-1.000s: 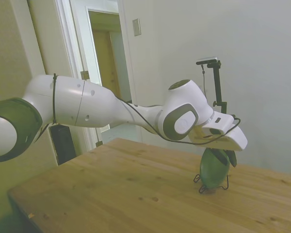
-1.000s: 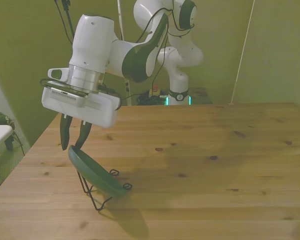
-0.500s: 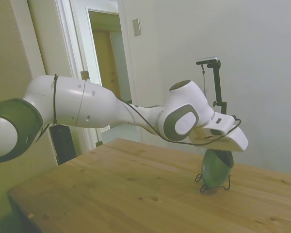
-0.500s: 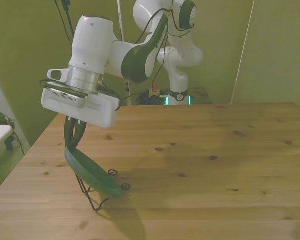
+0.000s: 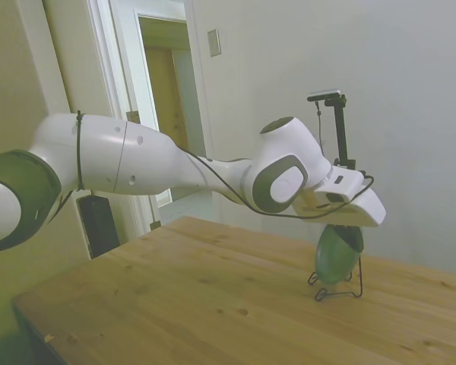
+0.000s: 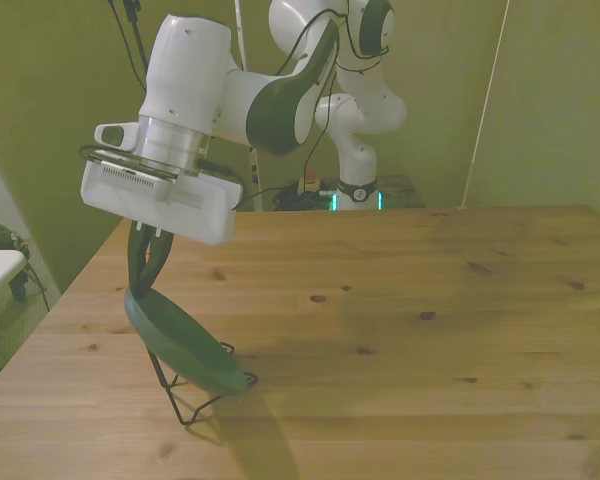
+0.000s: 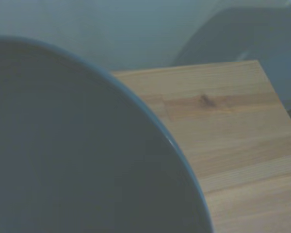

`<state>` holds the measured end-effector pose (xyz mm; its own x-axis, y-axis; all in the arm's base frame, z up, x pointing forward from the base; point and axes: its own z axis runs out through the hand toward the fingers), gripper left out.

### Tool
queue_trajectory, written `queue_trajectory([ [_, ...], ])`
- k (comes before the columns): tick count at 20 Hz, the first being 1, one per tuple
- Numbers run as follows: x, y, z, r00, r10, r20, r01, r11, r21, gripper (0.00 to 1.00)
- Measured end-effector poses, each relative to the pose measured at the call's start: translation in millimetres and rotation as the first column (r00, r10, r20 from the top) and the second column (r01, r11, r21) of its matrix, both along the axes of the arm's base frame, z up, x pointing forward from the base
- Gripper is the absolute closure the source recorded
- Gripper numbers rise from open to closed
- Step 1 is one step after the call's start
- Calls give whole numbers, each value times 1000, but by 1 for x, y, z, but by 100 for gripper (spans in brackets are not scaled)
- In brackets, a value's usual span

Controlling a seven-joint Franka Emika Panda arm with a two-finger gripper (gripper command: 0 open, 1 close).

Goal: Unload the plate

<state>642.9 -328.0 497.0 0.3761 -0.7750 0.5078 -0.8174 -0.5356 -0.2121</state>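
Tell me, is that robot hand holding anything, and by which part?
Yes: the hand grips the green plate by its upper rim, with the plate tilted in the black wire stand.

I find no legible text, label, brand or number in any view. My arm casing (image 6: 195,85) bears no readable marking.

Plate (image 6: 180,345) tilted in wire stand (image 6: 185,400) on table (image 6: 400,330)
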Motion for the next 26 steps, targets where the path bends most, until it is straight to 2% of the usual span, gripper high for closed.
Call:
queue_trajectory([
  [4,-4,28,29,999,36,29,-36,999,11,100],
  [7,-18,53,54,998,61,23,-62,997,52,100],
  [10,-34,87,73,995,101,-1,-100,983,152,100],
  [12,-38,114,76,990,137,-32,-126,964,233,100],
  [16,-39,159,61,965,234,-116,-171,901,398,100],
  [19,-41,171,40,938,297,-179,-173,848,500,100],
  [23,-45,159,-3,893,354,-277,-112,771,626,100],
  [26,-47,126,-38,875,354,-329,-48,741,670,100],
])
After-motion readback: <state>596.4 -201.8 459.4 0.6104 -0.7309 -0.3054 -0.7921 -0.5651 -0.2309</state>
